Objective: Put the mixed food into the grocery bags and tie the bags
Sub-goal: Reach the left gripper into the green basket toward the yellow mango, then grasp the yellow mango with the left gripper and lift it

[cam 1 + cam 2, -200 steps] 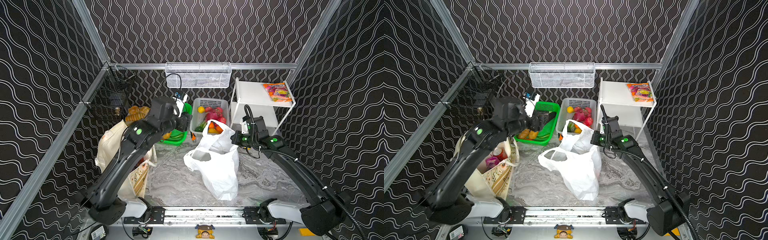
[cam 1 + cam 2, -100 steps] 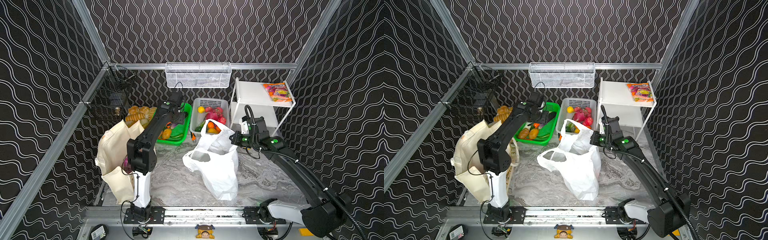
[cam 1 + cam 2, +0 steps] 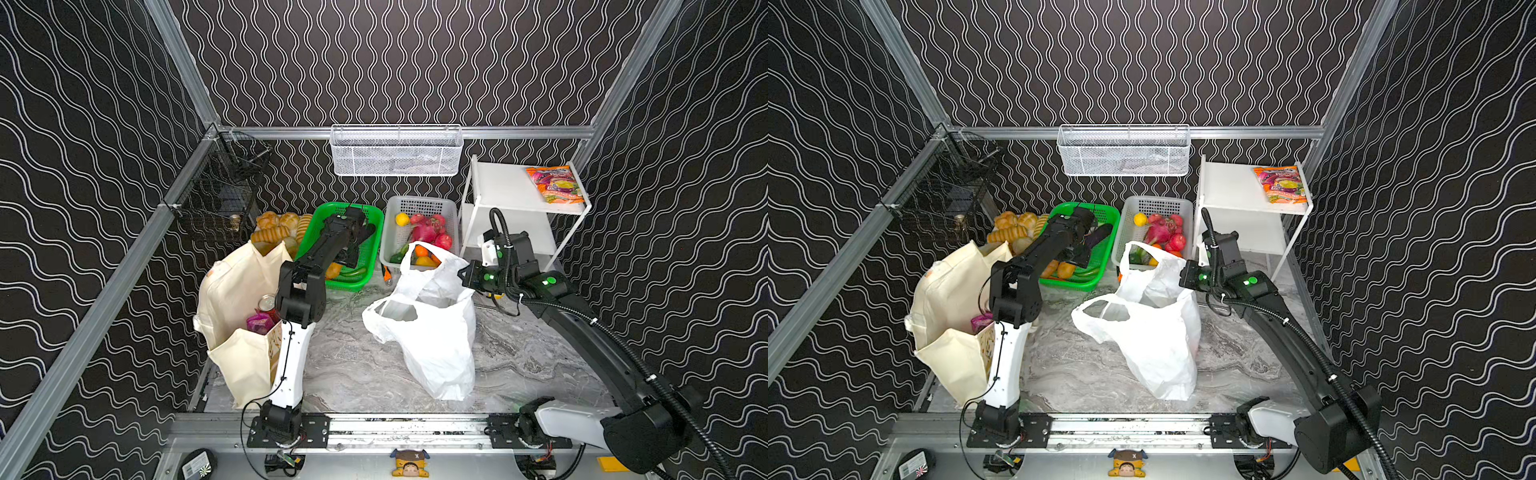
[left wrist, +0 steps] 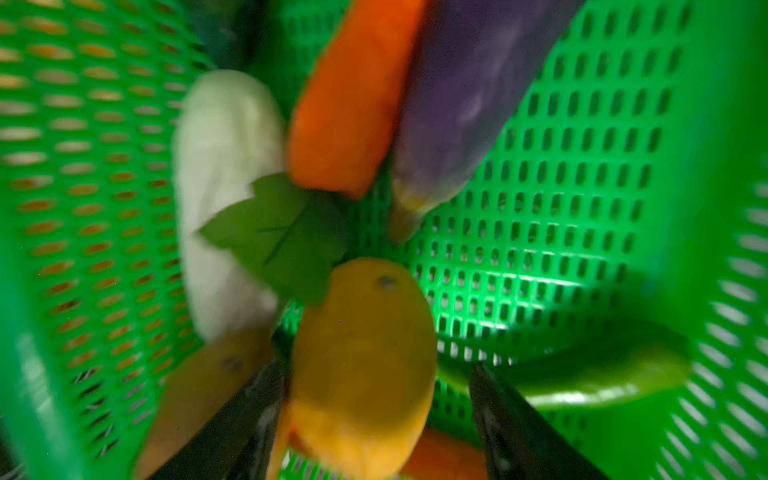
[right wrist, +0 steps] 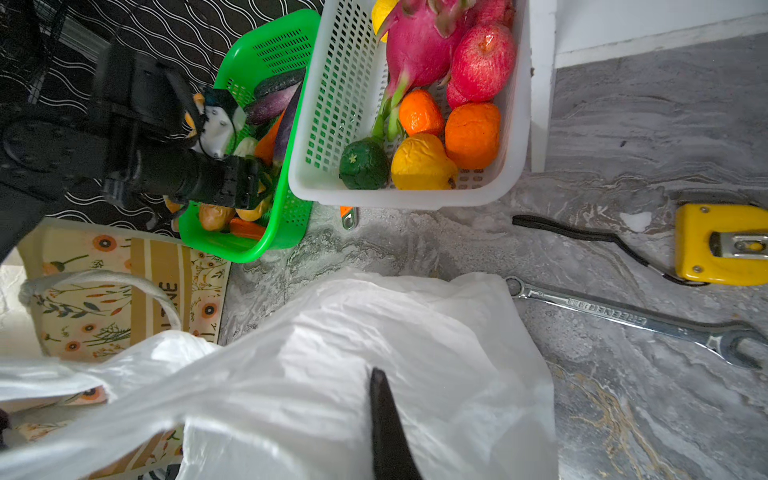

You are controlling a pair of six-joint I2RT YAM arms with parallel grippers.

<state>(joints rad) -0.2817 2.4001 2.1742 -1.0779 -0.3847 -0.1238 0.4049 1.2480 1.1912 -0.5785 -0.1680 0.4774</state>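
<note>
The left gripper (image 4: 375,374) is down inside the green basket (image 4: 582,208) with its jaws spread. A yellow-brown potato (image 4: 361,332) sits between the two fingers (image 4: 257,415), and nothing is pinched. Just past it lie a leaf (image 4: 282,241), a pale cabbage (image 4: 224,158), a carrot (image 4: 345,104) and a purple aubergine (image 4: 465,104), with a green pepper (image 4: 590,374) off to one side.

Across the table the right gripper (image 3: 465,275) is clenched on the rim of the white plastic bag (image 3: 436,340). It holds that edge up and the mouth gapes. The rest of the bag slumps on the marbled tabletop (image 3: 353,365), about in the middle.

The cream tote (image 3: 232,291) stands at the left, right beside the left arm, with a red can (image 3: 266,302) and a purple packet (image 3: 258,322) showing in its mouth. Behind the plastic bag the white basket (image 3: 419,201) holds fruit. A snack packet (image 3: 555,183) lies on the white shelf (image 3: 503,187).
</note>
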